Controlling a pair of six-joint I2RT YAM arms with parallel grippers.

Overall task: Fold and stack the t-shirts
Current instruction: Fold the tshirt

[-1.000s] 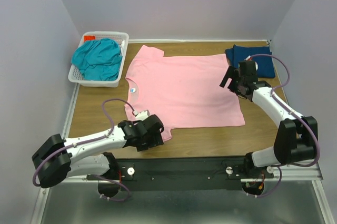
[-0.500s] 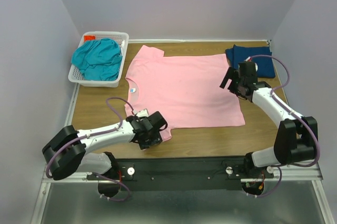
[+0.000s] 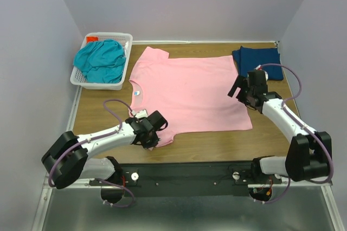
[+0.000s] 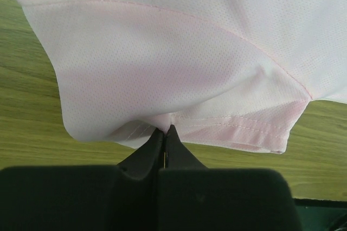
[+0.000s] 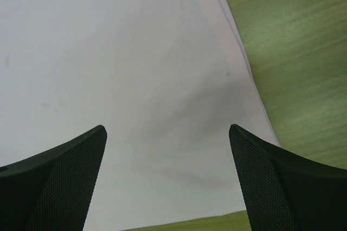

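A light pink t-shirt [image 3: 190,92] lies spread flat in the middle of the wooden table. My left gripper [image 3: 158,133] is at its near-left sleeve, shut on the hem. In the left wrist view the jaws [image 4: 165,132] pinch a small fold of the pink sleeve [image 4: 162,68], which lifts slightly off the wood. My right gripper [image 3: 236,88] hovers open over the shirt's right edge. Its fingers [image 5: 59,177] stand wide apart above flat pink cloth [image 5: 135,68] with nothing between them. A dark navy t-shirt [image 3: 260,58] lies folded at the back right. A teal t-shirt [image 3: 100,60] is bunched in the basket.
The white lattice basket [image 3: 79,81] stands at the back left corner with something orange behind the teal cloth. Bare wood [image 3: 97,114] shows left of the pink shirt and along the near edge. Grey walls close in on three sides.
My left gripper slid onto the near-left sleeve and closed on its hem, bunching it a little. My right gripper shifted slightly nearer, staying open.
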